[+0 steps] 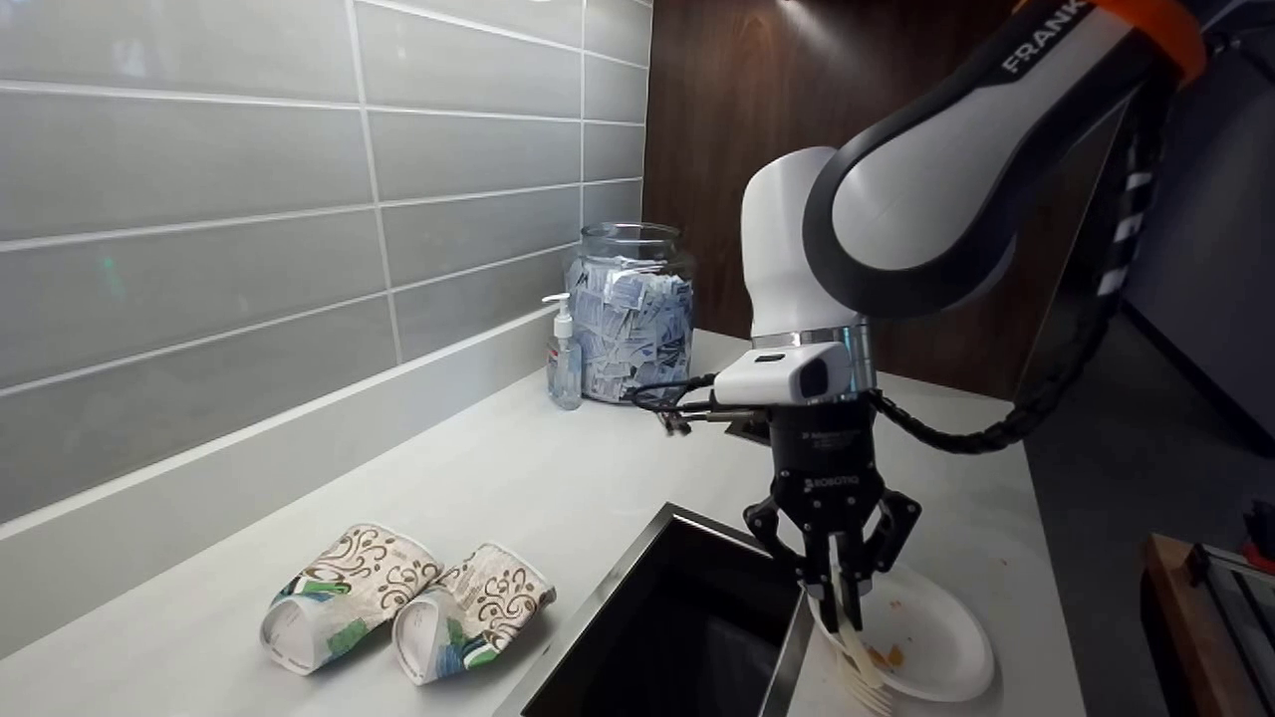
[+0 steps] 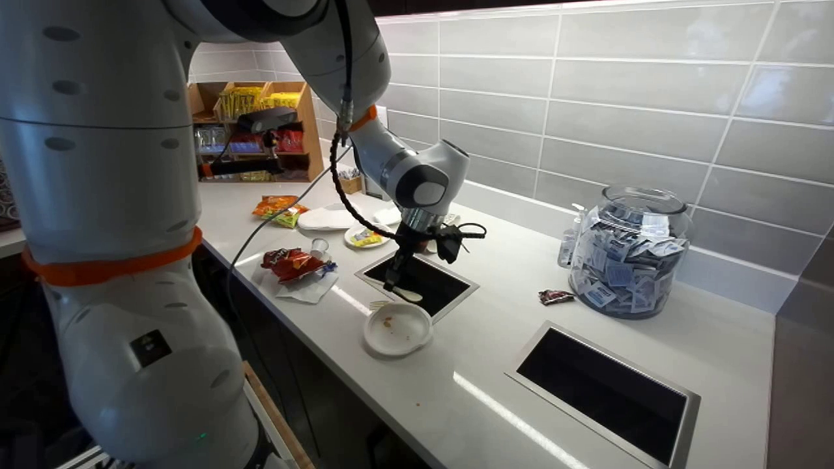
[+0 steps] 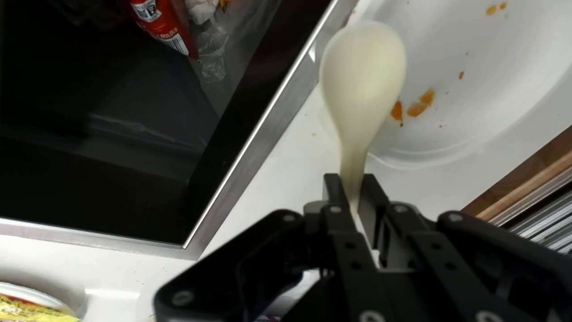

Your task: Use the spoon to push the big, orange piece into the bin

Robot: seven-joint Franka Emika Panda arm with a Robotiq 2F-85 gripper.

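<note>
My gripper is shut on the handle of the pale beige spoon. The spoon's bowl reaches over the plate's edge, between the plate and the bin; it also shows in an exterior view. The big orange piece lies on the white plate, with a smaller orange piece and crumbs around it. In an exterior view the orange piece is small beside the gripper. The bin is the black opening with a steel rim beside the plate; it holds a red wrapper.
A fork lies at the plate's edge. Another black opening is set in the counter. A jar of packets and a sanitizer bottle stand near the wall. Two paper cups and a red bag lie on the counter.
</note>
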